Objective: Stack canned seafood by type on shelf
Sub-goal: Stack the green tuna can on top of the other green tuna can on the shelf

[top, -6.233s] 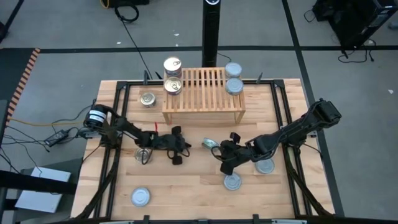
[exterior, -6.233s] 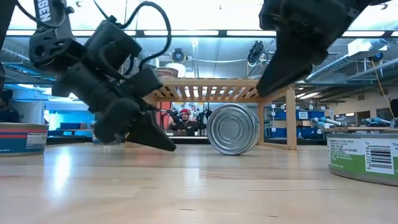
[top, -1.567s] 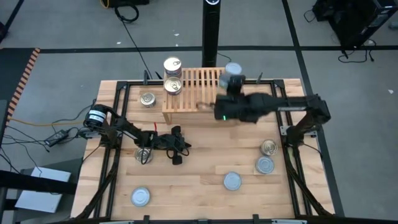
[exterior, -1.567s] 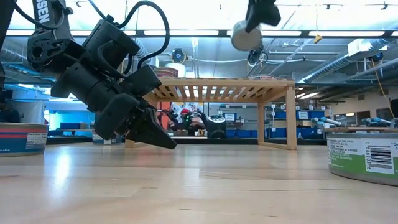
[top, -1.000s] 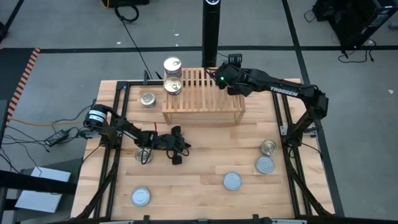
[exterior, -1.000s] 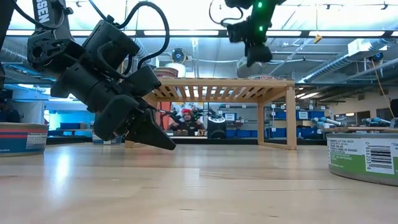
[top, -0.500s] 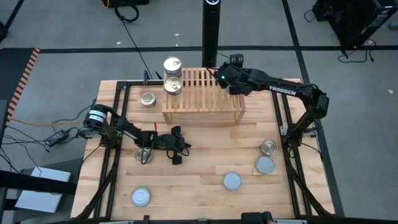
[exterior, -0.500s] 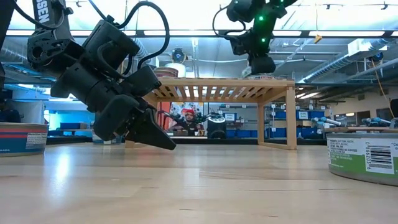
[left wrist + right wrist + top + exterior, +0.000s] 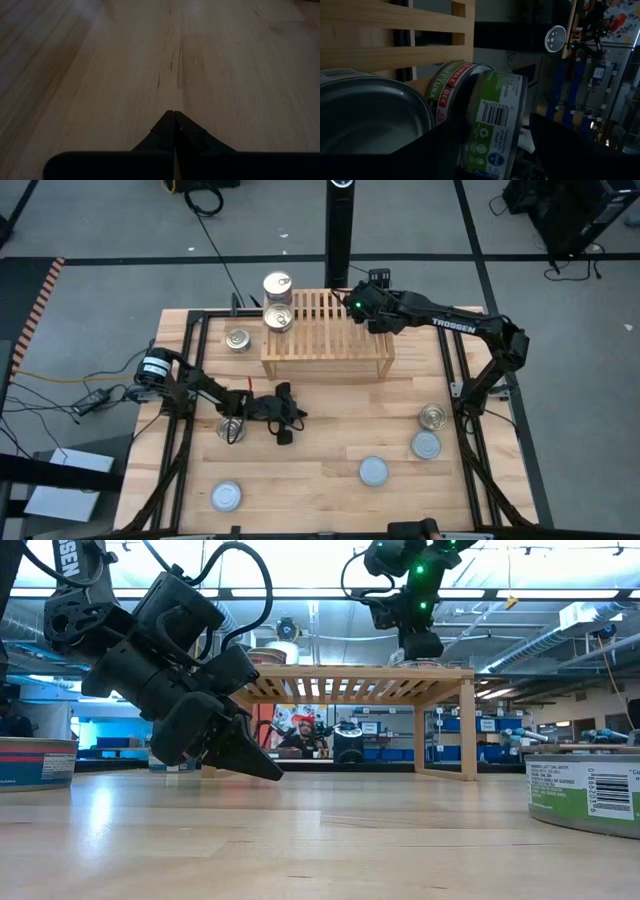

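Observation:
The light-wood shelf (image 9: 320, 330) stands at the table's far side. Two gold-lidded tins (image 9: 277, 285) (image 9: 278, 318) sit at its left end. My right gripper (image 9: 372, 285) hovers over the shelf's far right corner, open, with its fingers on either side of a green-labelled tin (image 9: 495, 125). That tin rests on a red-labelled tin (image 9: 447, 92); a silver-lidded tin (image 9: 370, 115) sits nearer. My left gripper (image 9: 290, 417) is shut and empty, low over the table beside a tin (image 9: 230, 430). My right gripper has one finger (image 9: 447, 145) close against the green-labelled tin's wall (image 9: 480, 135); whether it touches I cannot tell. The other finger (image 9: 560, 145) stands apart from the tin with a gap showing. The tin rests tilted on the red-labelled tin below it.
Loose tins lie on the table at the near right (image 9: 432, 417) (image 9: 426, 446) (image 9: 373, 471), near left (image 9: 226, 497) and beside the shelf's left end (image 9: 237, 338). A black post (image 9: 338, 230) rises behind the shelf. A dark frame rims the table.
My right gripper has risen from the table and crossed to the shelf's far right corner with the tin, bringing it down onto the tin there, and has then kept still.

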Controlling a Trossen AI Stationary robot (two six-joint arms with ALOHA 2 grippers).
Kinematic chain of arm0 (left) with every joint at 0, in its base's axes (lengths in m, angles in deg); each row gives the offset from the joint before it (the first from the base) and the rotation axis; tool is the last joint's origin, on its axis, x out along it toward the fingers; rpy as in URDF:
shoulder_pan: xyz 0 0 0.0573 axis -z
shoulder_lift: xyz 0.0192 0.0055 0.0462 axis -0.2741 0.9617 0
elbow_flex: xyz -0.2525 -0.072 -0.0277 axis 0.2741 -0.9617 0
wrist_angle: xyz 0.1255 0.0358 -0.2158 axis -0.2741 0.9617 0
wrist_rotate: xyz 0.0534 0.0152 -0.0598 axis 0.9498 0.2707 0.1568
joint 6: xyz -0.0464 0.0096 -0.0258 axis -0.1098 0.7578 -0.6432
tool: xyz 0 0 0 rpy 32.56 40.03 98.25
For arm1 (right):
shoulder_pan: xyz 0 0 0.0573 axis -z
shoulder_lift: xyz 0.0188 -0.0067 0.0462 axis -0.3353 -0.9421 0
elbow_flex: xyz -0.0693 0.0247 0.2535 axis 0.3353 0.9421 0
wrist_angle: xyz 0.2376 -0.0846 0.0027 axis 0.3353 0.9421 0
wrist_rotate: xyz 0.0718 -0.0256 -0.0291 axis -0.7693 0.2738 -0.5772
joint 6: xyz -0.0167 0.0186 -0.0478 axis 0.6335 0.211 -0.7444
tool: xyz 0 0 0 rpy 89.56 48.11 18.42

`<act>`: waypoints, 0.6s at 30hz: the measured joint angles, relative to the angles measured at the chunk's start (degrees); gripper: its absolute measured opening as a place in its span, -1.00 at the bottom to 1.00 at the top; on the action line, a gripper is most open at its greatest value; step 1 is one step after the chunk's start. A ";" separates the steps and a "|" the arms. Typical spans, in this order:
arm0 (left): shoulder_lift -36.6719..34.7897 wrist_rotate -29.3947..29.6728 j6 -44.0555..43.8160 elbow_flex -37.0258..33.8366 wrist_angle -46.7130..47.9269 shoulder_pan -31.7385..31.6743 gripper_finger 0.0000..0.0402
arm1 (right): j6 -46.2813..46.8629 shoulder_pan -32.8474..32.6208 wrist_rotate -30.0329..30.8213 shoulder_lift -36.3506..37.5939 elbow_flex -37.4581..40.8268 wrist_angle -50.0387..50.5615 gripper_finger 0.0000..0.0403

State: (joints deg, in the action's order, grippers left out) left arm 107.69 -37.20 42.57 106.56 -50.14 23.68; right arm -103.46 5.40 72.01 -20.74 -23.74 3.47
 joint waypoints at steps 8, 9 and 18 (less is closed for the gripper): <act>0.00 0.00 0.00 0.00 0.02 0.00 -0.96 | -0.12 0.00 0.62 0.00 -0.01 -0.03 0.34; 0.00 0.00 0.00 0.00 0.02 0.00 -0.96 | -0.33 0.00 0.68 0.00 -0.02 -0.05 0.35; 0.00 0.00 0.00 0.00 0.09 0.00 -0.96 | -1.12 0.00 0.70 0.00 -0.04 -0.04 0.38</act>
State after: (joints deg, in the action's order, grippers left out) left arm 107.69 -37.20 42.57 106.56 -50.05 23.68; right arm -104.58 5.40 72.71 -20.74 -23.78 3.43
